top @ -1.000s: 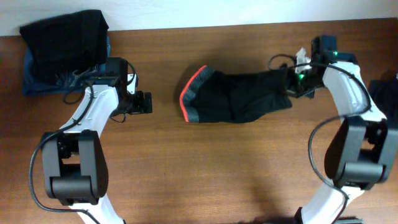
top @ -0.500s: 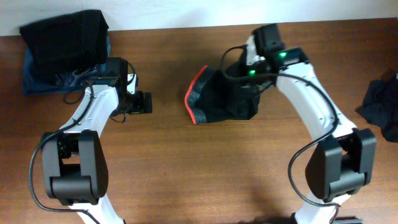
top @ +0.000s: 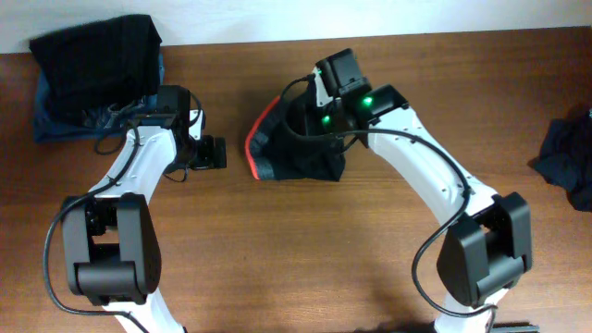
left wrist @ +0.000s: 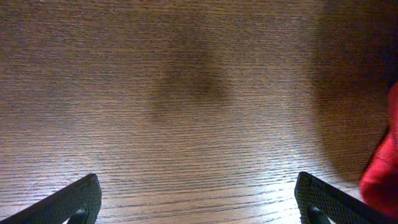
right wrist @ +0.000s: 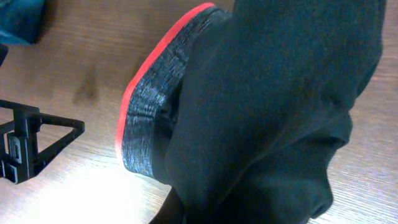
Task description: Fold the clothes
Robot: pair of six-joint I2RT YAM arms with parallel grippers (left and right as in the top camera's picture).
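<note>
The long black garment [top: 310,159] lies doubled over mid-table, its grey waistband with the red-orange edge [top: 259,153] at the left. My right gripper [top: 326,118] is above it, shut on the black cloth. In the right wrist view the cloth [right wrist: 273,93] drapes over my jaws [right wrist: 205,214] and hides them, with the waistband [right wrist: 146,112] below. My left gripper [top: 211,153] is open and empty just left of the waistband. The left wrist view shows its fingers wide apart [left wrist: 199,208] over bare wood, with the red edge [left wrist: 380,174] at the right.
A stack of dark clothes [top: 92,55] sits on a blue patterned piece [top: 55,120] at the back left corner. Another dark garment [top: 569,153] lies crumpled at the right table edge. The open left gripper also shows in the right wrist view [right wrist: 31,143].
My right gripper has carried the far end of the black garment leftward over the waistband half, so the piece is now doubled and shifted slightly left. The left arm has not moved.
</note>
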